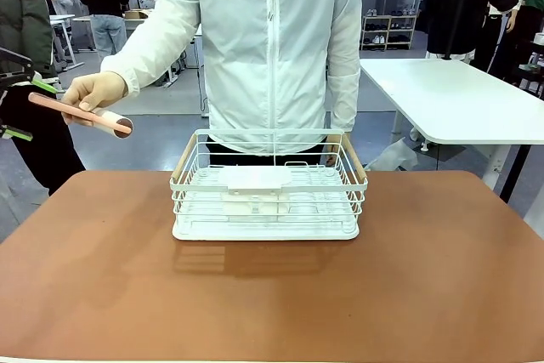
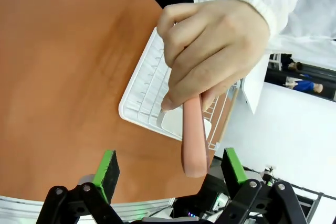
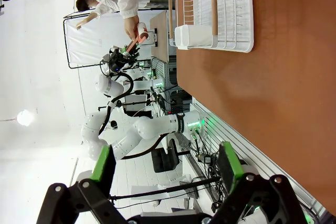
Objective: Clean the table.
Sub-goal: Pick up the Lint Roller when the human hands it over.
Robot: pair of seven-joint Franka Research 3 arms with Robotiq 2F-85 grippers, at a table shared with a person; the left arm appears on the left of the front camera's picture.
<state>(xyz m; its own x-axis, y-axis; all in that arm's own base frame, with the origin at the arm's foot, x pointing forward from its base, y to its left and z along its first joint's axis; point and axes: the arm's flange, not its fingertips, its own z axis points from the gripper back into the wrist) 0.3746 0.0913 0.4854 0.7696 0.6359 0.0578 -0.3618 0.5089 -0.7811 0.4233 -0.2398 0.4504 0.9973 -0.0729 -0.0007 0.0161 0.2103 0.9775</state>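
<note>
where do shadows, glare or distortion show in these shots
Front view: the rack throws a soft shadow on the table in front. Left wrist view: the person's hand looms large, wide-angle. Right wrist view: rolled sideways, white background washed out.

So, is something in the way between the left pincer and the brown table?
Yes. A person's hand holds a pink-handled roller right in front of the open left pincer. A white rack also sits on the table.

White-topped table (image 1: 450, 95), grey floor (image 1: 161, 138)
</note>
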